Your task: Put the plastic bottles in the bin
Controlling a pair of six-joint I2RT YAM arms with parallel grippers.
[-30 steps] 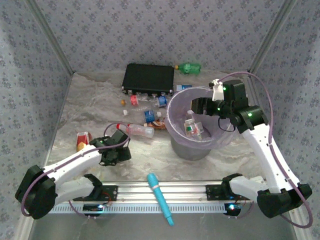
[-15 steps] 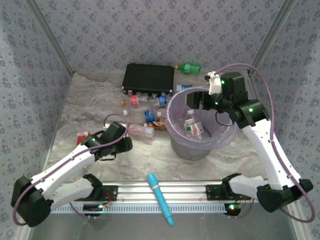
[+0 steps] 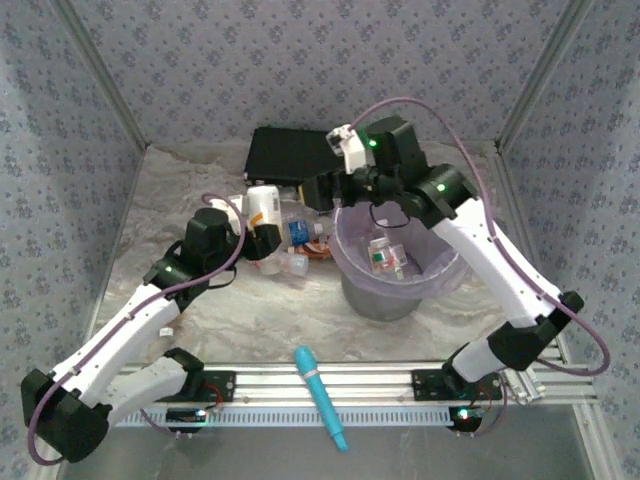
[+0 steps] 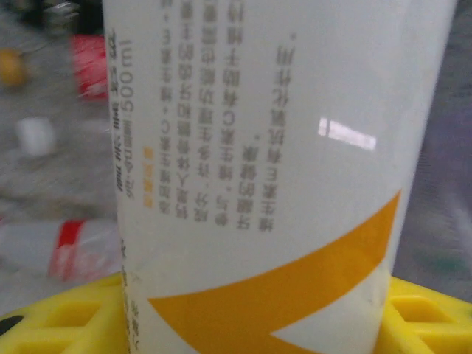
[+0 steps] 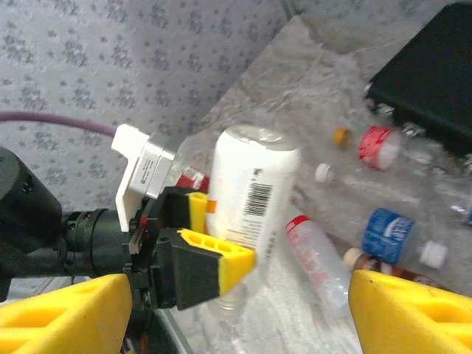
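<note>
Two yellow fingers (image 4: 63, 321) of the left gripper (image 5: 221, 232) are pressed against a white bottle (image 4: 258, 147), one on each side, so the bottle is pinched and held. The grip is made nearer one end than the middle, and most of the bottle sticks out past the fingers. An orange shape and small grey writing are printed on its label. The bottle is held up off the table (image 3: 300, 320), to the left of the bin (image 3: 385, 300) and not over it yet.

It is probably light, since it looks like thin plastic, though it cannot be told if any drink is left inside. The skin is smooth and shiny, so it could slip or tip when it is swung. The wall is likely soft and could be dented if it is squeezed hard. A hold nearer the middle of the body would be steadier than a hold near the end.

The right gripper (image 5: 236, 313) is spread wide with nothing between its fingers. It is hung above the loose bottles (image 3: 300, 232) that lie on the table between the black box (image 3: 290, 155) and the bin. These are small, clear and round, so they may roll when touched; each is best taken across its middle. A bottle is lying inside the bin. A cyan stick (image 3: 320, 395) is seen near the front rail.
</note>
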